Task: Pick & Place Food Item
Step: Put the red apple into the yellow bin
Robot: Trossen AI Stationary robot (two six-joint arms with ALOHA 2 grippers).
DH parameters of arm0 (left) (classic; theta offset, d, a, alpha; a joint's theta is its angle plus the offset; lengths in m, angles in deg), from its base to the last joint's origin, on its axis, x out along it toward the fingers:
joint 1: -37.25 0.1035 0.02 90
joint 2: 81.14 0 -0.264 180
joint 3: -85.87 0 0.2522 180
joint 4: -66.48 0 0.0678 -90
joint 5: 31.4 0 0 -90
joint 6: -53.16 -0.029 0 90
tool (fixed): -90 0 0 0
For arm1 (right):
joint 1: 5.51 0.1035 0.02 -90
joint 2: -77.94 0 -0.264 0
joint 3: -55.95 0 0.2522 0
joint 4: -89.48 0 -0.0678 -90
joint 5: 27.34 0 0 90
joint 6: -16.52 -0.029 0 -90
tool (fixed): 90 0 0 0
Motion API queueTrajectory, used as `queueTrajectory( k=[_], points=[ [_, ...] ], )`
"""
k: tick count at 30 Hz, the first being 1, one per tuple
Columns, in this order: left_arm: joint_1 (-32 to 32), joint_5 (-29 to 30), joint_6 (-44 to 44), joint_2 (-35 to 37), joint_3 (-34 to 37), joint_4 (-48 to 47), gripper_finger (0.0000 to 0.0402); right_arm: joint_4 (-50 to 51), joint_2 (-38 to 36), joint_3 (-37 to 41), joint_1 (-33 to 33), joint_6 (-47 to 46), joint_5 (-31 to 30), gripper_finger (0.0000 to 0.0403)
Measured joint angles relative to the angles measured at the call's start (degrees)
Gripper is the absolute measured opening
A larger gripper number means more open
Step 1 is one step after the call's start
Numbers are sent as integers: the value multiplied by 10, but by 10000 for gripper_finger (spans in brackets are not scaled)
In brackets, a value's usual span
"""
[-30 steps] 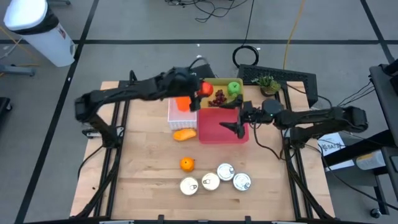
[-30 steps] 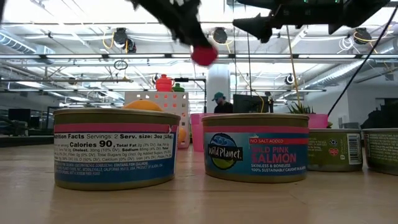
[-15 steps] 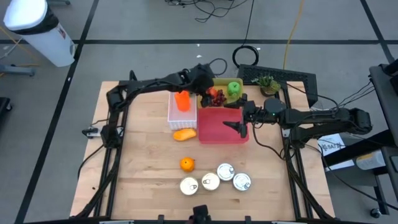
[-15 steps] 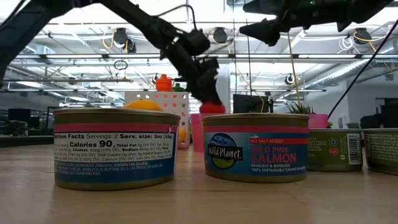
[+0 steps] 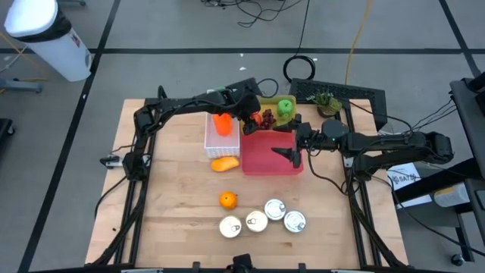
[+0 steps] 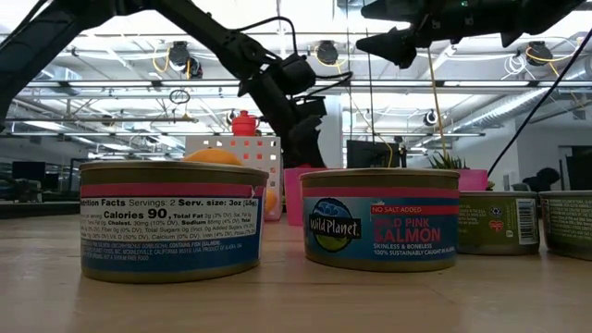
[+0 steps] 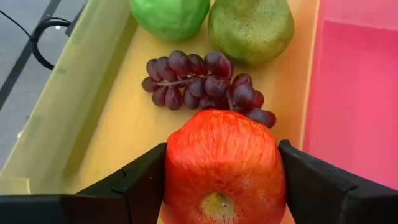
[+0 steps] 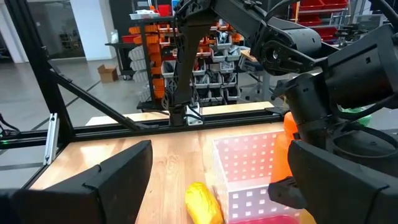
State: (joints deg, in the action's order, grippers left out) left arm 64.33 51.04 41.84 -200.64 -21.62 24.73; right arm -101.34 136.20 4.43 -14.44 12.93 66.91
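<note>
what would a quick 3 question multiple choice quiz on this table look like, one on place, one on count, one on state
1. Where is the red apple?
A. in the pink tray
B. over the yellow tray, beside the grapes
C. next to the cans

2. How many cans stand at the table's front edge?
A. two
B. four
C. six

3. What is the left claw doing?
A. gripping the apple
B. hanging open with nothing in it
C. gripping a carrot

Answers:
1. B: the left wrist view shows the apple above the yellow tray, the grapes just beyond it.
2. B: the high view shows four cans in a cluster.
3. A: both fingers press the apple's sides.
</note>
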Motion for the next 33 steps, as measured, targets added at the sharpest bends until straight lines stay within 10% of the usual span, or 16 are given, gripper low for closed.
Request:
queueTrajectory(
  k=[33],
  points=[
    [-13, 25, 55, -21, 5, -8, 289, 0, 0, 0, 0, 0, 0, 352]
  ],
)
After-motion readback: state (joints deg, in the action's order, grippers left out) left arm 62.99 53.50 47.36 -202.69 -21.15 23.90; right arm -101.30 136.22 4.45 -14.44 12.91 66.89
